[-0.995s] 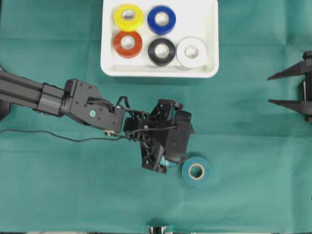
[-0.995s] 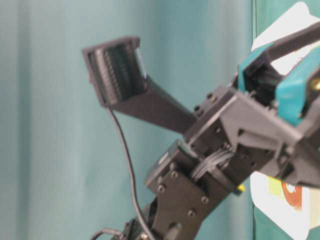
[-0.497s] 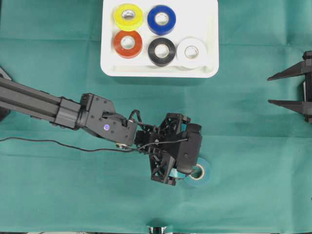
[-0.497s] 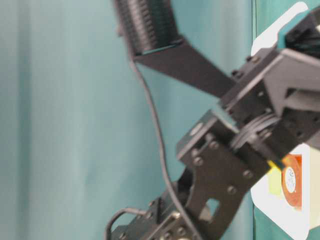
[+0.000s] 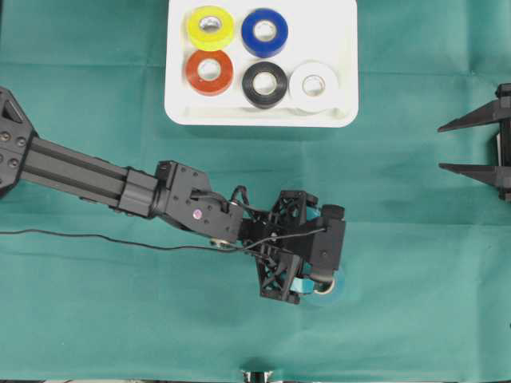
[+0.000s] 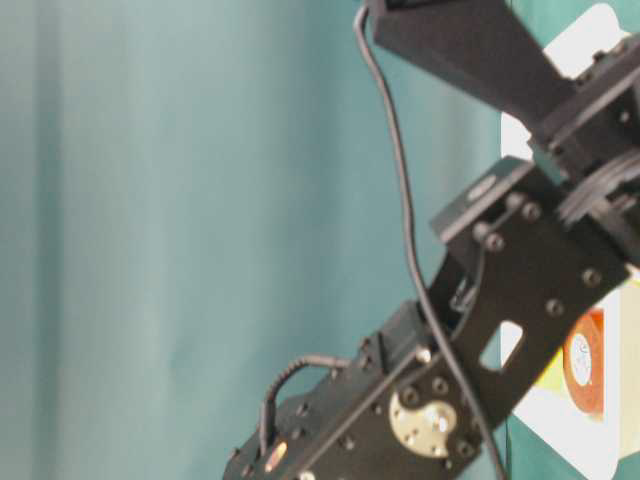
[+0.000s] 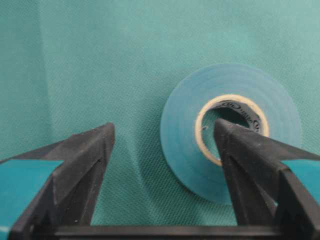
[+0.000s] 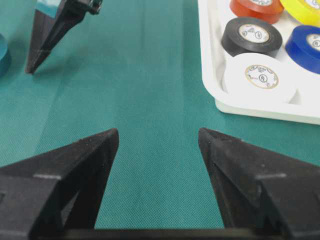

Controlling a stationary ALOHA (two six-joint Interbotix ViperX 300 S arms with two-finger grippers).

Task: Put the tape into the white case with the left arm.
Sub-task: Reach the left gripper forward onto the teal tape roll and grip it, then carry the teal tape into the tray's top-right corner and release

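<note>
The tape is a teal roll with a cream core, lying flat on the green cloth. In the overhead view the tape is mostly covered by my left gripper. My left gripper is open and straddles the roll's near wall, holding nothing. Its right fingertip sits in the core hole and its left one is outside on the cloth. The white case lies at the back centre. My right gripper is open and empty at the right edge.
Several tape rolls lie in the case: yellow, blue, red, black and white. A thin black cable trails left from the left arm. The left arm fills the table-level view.
The left arm has moved right and toward the front edge, bringing its gripper down over the teal roll. The right arm has not moved.
</note>
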